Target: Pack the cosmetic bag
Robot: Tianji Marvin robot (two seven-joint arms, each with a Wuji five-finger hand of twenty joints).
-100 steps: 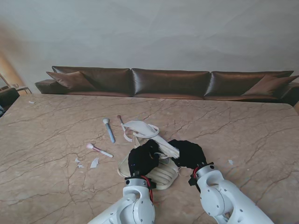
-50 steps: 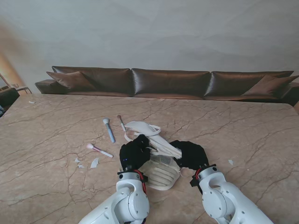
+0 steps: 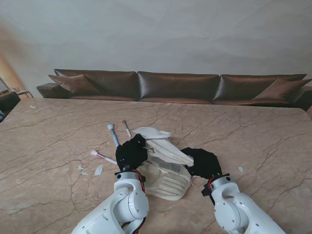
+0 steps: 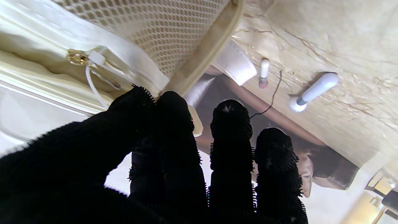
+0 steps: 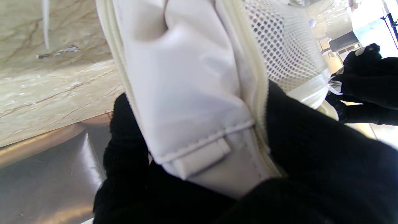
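To your left hand's (image 3: 130, 152) far side the blue-handled brush (image 3: 114, 136) lies just beside the fingers, and the thin brush (image 3: 126, 128) sits close behind it. The pink-tipped brush (image 3: 102, 156) and white scraps (image 3: 98, 170) crowd the left flank. The cosmetics bag (image 3: 163, 168) fills the gap between your hands, its flap clamped by your right hand (image 3: 204, 163). Bare marble table (image 3: 253, 141) lies wide open to the right and far side
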